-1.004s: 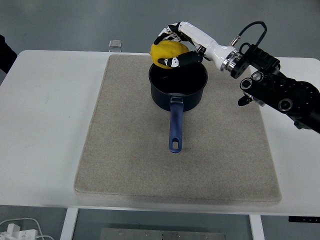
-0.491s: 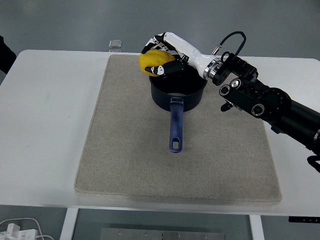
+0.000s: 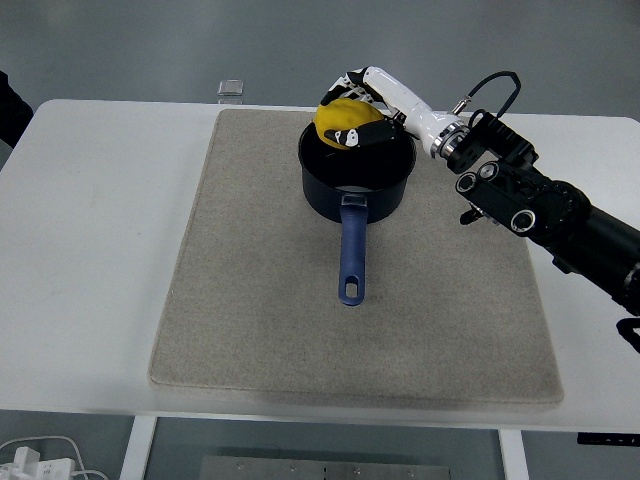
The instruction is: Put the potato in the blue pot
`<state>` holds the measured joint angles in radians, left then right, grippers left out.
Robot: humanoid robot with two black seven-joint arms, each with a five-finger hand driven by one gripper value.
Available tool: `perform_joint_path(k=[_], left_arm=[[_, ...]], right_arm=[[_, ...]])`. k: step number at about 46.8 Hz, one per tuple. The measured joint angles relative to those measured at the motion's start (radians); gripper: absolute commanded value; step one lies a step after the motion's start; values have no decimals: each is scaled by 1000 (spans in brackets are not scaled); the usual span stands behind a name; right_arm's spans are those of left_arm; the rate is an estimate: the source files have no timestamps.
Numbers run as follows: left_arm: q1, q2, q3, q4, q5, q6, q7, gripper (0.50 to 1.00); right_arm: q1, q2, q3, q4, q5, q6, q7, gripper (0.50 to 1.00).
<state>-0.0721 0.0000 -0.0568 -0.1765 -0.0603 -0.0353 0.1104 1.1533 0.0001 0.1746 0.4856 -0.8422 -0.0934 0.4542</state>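
A yellow potato (image 3: 343, 119) is held in my right hand (image 3: 357, 112), whose fingers wrap around it. It hangs over the far rim of the blue pot (image 3: 357, 185), partly above the pot's opening. The pot stands on a beige mat (image 3: 250, 300) with its long blue handle (image 3: 350, 257) pointing toward the near edge. My right arm (image 3: 530, 200) comes in from the right edge. The left arm is out of sight.
The mat covers the middle of the white table (image 3: 90, 250). A small grey block (image 3: 231, 88) lies at the table's far edge, left of the pot. A dark shape (image 3: 12, 105) shows at the upper left edge.
The hand with the potato swung left past the pot's far-left rim, then came back right and lower, now over the pot's far rim.
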Motion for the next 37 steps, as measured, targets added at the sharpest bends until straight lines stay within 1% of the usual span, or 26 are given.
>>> perform_joint_path(k=[24, 35, 36, 37], left_arm=[[1, 0, 0, -2, 0, 0, 0, 999], [2, 0, 0, -1, 0, 0, 0, 999], [2, 0, 0, -1, 0, 0, 0, 999], [2, 0, 0, -1, 0, 0, 0, 999]], right_arm=[[-50, 0, 6, -22, 7, -12, 3, 500], [-71, 0, 10, -22, 11, -32, 4, 500], [-72, 0, 10, -22, 12, -35, 4, 513], [-72, 0, 11, -22, 13, -36, 4, 539]])
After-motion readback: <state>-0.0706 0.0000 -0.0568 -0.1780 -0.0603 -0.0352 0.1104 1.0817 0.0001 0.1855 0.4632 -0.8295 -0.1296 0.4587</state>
